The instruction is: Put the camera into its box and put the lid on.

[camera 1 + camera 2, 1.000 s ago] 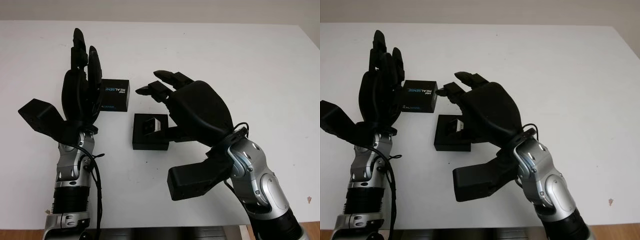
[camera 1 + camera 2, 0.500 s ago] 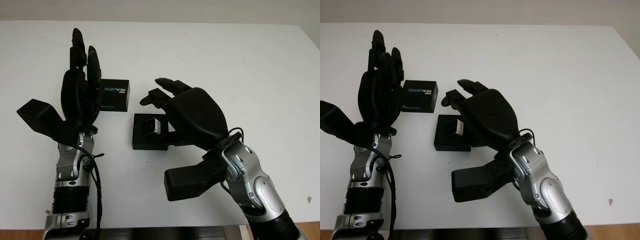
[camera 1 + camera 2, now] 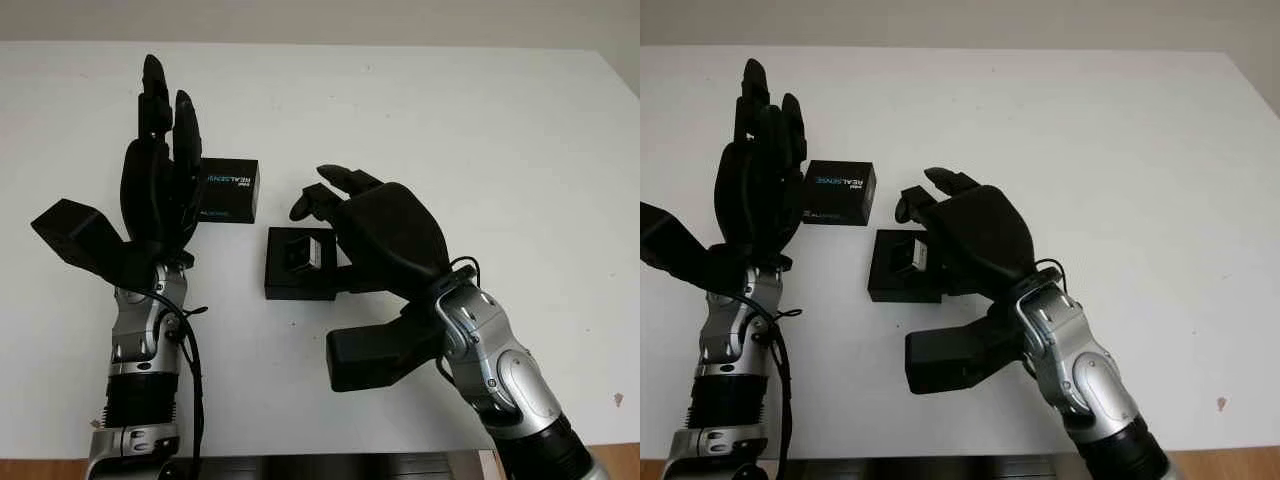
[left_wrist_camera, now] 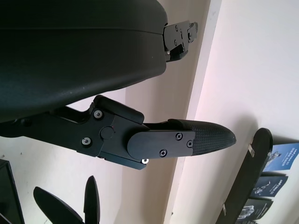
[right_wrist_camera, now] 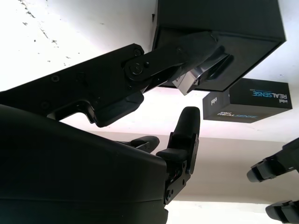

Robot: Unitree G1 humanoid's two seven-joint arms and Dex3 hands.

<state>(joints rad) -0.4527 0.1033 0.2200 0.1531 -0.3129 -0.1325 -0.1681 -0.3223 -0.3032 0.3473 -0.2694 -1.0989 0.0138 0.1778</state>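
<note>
1. The camera (image 3: 305,252) sits in the box (image 3: 298,266) near the desk (image 3: 500,140) centre; the right hand (image 3: 385,235), released, hovers beside it.
2. The lid (image 3: 228,190) lies just behind; the left hand (image 3: 160,195), released, should clasp it squarely.

Tabletop (image 3: 480,130) carries two items near its middle. Box (image 3: 298,263) sits open nearest the robot, the camera (image 3: 304,252) inside it, toward the box's far side. Lid (image 3: 228,189) lies behind and to the left of the box, apart from it.

Left hand (image 3: 160,190) stands upright at the left of the lid, just beside it, its fingers (image 3: 152,95) reaching past the lid's far edge; hand is open.

Right hand (image 3: 385,235) is to the right of the box, over its right edge, open. Its fingers (image 3: 340,182) reach left behind the box, toward the lid, not touching it. One finger lies close by the camera in the right wrist view; contact cannot be told.
</note>
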